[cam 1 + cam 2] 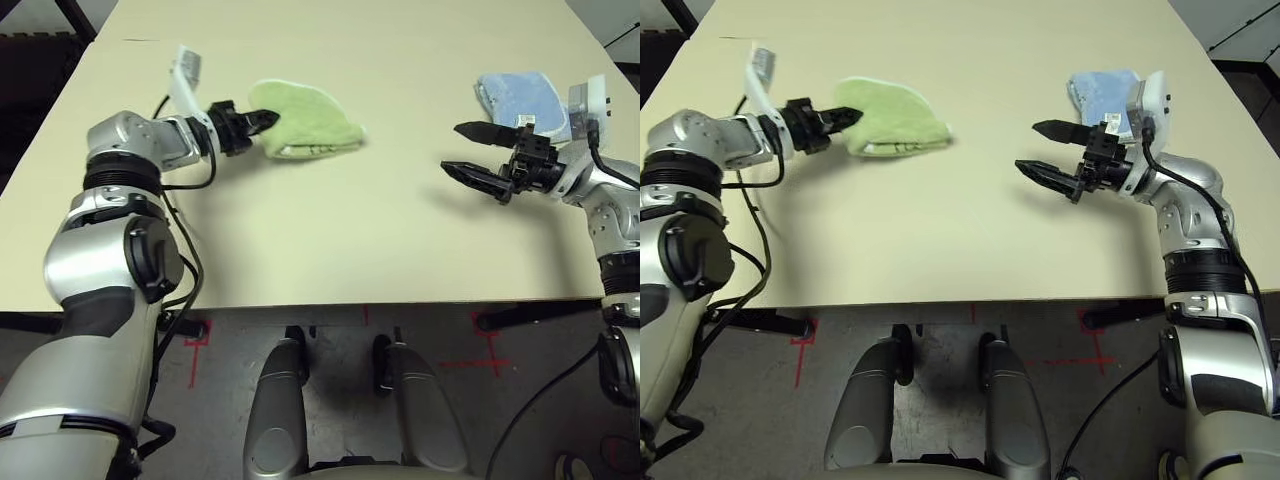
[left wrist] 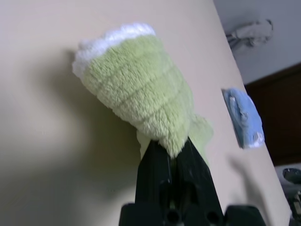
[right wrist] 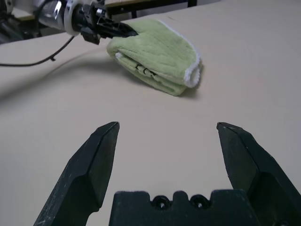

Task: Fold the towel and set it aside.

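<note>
The light green towel (image 1: 308,121) lies folded into a small bundle on the left half of the table, white edging at its right end (image 3: 194,70) and dark embroidery on a lower layer (image 3: 143,71). My left gripper (image 1: 268,121) is shut on the towel's left end, its black fingers (image 2: 162,165) pinching the green cloth (image 2: 141,94). Over the right side of the table my right gripper (image 1: 468,150) stands open with nothing between its fingers (image 3: 101,155), well apart from the towel.
A smaller light blue folded cloth (image 1: 520,97) lies at the far right of the table, just behind my right gripper. The beige table (image 1: 330,230) stretches bare between the two arms. Its front edge runs close to my body.
</note>
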Controlling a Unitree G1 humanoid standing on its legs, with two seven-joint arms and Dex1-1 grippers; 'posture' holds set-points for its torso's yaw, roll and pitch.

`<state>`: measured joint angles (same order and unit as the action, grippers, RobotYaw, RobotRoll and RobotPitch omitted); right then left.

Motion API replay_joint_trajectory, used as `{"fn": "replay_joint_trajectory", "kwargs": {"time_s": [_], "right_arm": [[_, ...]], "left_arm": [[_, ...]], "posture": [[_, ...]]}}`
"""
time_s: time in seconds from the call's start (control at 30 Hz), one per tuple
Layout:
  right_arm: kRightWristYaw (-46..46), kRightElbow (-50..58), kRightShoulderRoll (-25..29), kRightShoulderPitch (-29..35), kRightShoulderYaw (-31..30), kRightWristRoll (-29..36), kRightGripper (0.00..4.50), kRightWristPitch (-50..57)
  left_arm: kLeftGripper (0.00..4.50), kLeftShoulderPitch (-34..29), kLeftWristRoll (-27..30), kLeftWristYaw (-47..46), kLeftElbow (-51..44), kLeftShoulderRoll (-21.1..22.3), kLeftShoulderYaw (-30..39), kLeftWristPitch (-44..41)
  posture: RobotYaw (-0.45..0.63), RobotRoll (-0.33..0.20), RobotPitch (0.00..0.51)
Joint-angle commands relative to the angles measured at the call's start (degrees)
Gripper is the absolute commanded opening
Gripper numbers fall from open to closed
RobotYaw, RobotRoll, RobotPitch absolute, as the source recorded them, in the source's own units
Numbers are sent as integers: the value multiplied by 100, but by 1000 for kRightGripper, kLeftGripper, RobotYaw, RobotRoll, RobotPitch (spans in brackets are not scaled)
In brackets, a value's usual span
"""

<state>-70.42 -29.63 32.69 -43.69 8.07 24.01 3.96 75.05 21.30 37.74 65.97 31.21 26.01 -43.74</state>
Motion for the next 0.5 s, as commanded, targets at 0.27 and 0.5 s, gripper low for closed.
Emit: {"fn": "replay_joint_trajectory", "kwargs": {"time_s": [0.27, 0.5], "right_arm": [[110, -111, -193, -96, 27, 0, 4500, -152], [91, 18, -188, -111, 3, 9, 4500, -110]], "left_arm": [[25, -444, 814, -1310, -266, 140, 1180, 1744], [25, -879, 941, -1967, -131, 149, 1434, 2736]], "posture": [[61, 0, 236], [61, 0, 236]]}}
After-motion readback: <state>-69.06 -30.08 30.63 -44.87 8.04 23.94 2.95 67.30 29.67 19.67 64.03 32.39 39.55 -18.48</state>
